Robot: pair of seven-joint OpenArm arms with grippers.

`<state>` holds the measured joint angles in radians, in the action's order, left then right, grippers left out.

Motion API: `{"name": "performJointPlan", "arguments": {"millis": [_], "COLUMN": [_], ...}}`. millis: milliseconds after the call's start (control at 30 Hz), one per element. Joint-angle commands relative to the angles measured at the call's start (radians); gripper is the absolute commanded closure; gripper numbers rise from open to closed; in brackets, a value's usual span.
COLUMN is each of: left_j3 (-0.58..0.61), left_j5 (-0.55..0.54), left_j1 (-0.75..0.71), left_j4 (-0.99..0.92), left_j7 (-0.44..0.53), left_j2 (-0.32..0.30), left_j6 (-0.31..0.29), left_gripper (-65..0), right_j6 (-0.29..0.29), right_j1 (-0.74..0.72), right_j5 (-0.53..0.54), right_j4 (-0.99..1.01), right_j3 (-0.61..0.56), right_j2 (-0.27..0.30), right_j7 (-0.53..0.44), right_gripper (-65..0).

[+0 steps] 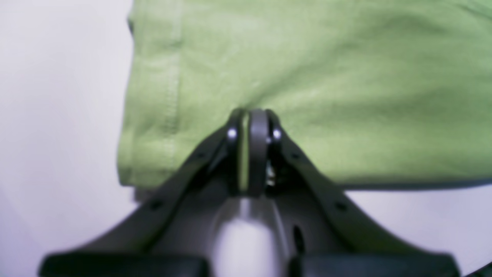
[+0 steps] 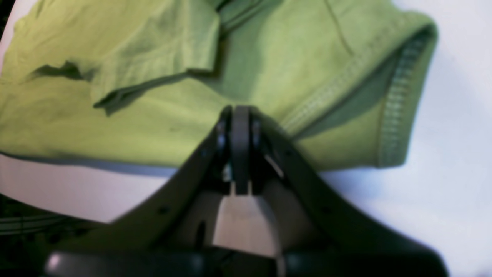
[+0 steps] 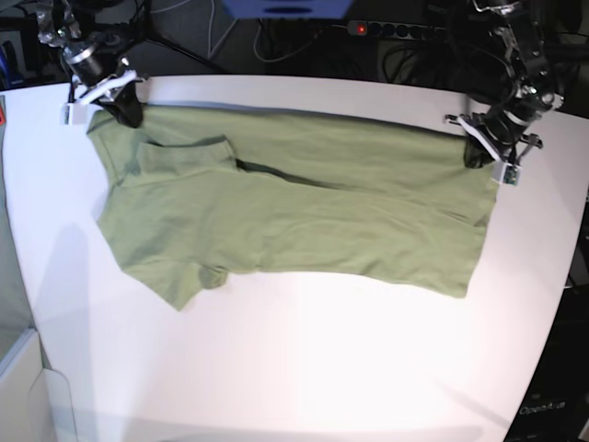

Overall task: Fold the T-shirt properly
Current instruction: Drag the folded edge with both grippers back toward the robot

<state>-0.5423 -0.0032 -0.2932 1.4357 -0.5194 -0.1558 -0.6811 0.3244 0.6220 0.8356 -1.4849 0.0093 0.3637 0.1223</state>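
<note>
The olive-green T-shirt [image 3: 304, 212] lies folded lengthwise on the white table [image 3: 304, 368], neck end at the left and hem at the right. My left gripper [image 3: 479, 155] is at the hem's far corner. In the left wrist view it [image 1: 251, 115] is shut with a strip of green cloth [image 1: 307, 57] between the fingers. My right gripper [image 3: 126, 112] is at the far left corner by the shoulder. In the right wrist view it [image 2: 239, 111] is shut at the edge of the cloth [image 2: 134, 115], next to a sleeve opening [image 2: 392, 115]. The neck label is hidden.
Dark cables and a power strip [image 3: 396, 28] lie behind the table's far edge. The table's edge shows at the lower left of the right wrist view [image 2: 38, 215]. A pale box [image 3: 23, 387] stands at the table's lower left.
</note>
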Motion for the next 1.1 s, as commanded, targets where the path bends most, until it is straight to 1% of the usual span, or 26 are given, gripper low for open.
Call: {"name": "performJointPlan", "arguments": {"millis": [0, 133, 233, 333, 600, 800, 900, 1067], "left_j3": [0.012, 0.014, 0.015, 0.017, 0.017, 0.011, 0.011, 0.011], "left_j5": [0.185, 0.182, 0.191, 0.191, 0.191, 0.191, 0.191, 0.191], "left_j1": [-0.080, -0.126, -0.153, -0.166, -0.151, -0.120, -0.099, -0.079], "left_j4": [-0.046, 0.032, 0.112, 0.144, 0.147, 0.139, 0.139, 0.147], "left_j7": [-0.545, -0.543, -0.545, -0.545, -0.542, -0.534, -0.537, -0.542], "left_j2": [0.019, 0.022, 0.051, 0.052, 0.052, 0.046, 0.045, 0.045], "left_j6": [-0.017, -0.017, -0.017, -0.017, -0.017, -0.017, -0.017, -0.017], "left_gripper": [-3.3, -3.3, -3.3, -3.3, -3.3, -3.3, -3.3, -3.3], "right_j6": [-0.038, -0.038, -0.038, -0.038, -0.038, -0.043, -0.043, -0.043], "right_j1": [0.026, 0.028, 0.025, 0.023, 0.022, 0.034, 0.058, 0.068], "right_j5": [-0.037, -0.037, -0.037, -0.037, -0.037, -0.037, -0.037, -0.037], "right_j4": [0.005, 0.005, 0.003, 0.003, 0.002, -0.101, -0.133, -0.141], "right_j3": [0.002, 0.001, 0.001, 0.001, 0.008, 0.025, 0.054, 0.054], "right_j2": [0.010, 0.010, 0.010, 0.007, 0.005, 0.008, 0.002, -0.015], "right_j7": [0.069, 0.069, 0.069, 0.069, 0.067, 0.066, 0.067, 0.066], "right_gripper": [-0.3, -0.3, -0.3, -0.3, -0.3, -0.3, -0.3, -0.3]}}
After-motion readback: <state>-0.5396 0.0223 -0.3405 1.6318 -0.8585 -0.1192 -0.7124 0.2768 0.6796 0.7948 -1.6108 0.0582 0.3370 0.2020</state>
